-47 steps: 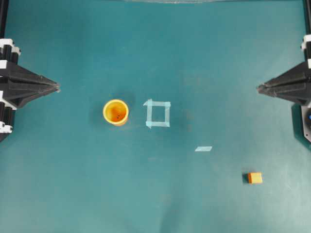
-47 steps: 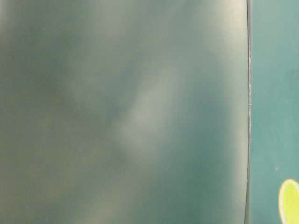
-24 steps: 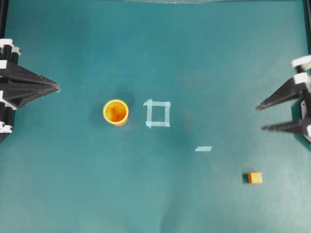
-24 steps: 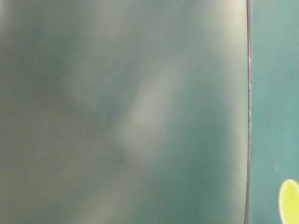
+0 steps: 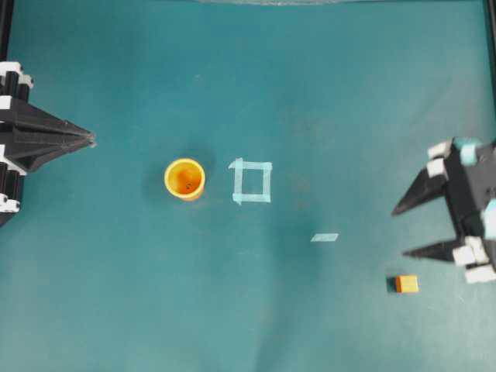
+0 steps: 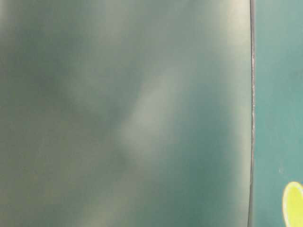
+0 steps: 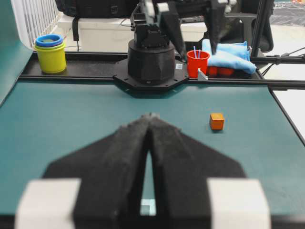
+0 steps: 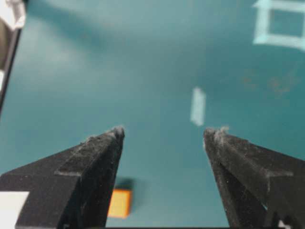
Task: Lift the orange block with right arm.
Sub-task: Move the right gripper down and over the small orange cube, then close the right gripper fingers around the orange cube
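Observation:
The orange block [image 5: 407,284] lies on the teal table at the front right, small and alone; it also shows in the left wrist view [image 7: 217,121]. My right gripper [image 5: 401,232] hovers just behind and slightly right of it, open, with nothing between its fingers. In the right wrist view the block [image 8: 119,203] sits low, partly behind the left finger of the open right gripper [image 8: 165,132]. My left gripper [image 5: 91,139] rests shut at the left edge, its tips together [image 7: 150,116].
A yellow-orange cup [image 5: 184,179] stands left of centre beside a pale tape square [image 5: 252,181]. A short tape strip [image 5: 325,237] lies between the square and the block. Beyond the table stand stacked cups [image 7: 50,52] and a red cup [image 7: 197,63]. The table-level view is mostly blur.
The right gripper has gone from shut to wide open and swung toward the front of the table, closer to the block. The left gripper, cup and block have not moved.

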You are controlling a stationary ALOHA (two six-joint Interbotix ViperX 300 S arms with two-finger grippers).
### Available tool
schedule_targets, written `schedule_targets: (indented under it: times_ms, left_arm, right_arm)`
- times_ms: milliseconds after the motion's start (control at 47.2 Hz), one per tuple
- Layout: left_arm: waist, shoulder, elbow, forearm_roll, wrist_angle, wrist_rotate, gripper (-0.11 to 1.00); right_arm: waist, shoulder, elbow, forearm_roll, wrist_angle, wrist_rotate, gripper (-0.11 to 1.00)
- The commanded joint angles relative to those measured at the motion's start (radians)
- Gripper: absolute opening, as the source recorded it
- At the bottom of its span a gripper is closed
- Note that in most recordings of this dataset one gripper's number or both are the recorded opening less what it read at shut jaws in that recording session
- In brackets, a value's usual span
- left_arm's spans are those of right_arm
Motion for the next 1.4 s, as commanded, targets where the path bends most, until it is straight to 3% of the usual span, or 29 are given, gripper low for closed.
schedule_targets:
  times_ms: [0,360,572,762,1376]
  left_arm:
    - [0.002,0.009,-0.028,0.003,-0.005,-0.002,0.00]
    - [0.002,0.008,-0.026,0.003,-0.002,0.000,0.00]
    - [0.002,0.008,-0.026,0.003,0.008,-0.002,0.00]
    - [0.002,0.009,-0.026,0.003,0.014,-0.002,0.00]
    - [0.002,0.009,-0.026,0.003,0.020,0.000,0.00]
  right_arm:
    - [0.037,0.026,-0.025,0.006,-0.003,0.020,0.67]
    - [0.192,0.153,0.031,0.006,-0.034,0.146,0.67]
    - [0.259,0.215,0.083,0.006,-0.133,0.218,0.67]
    - [0.264,0.273,0.118,-0.002,-0.224,0.236,0.67]
    - [0.264,0.442,0.160,-0.012,-0.279,0.239,0.67]
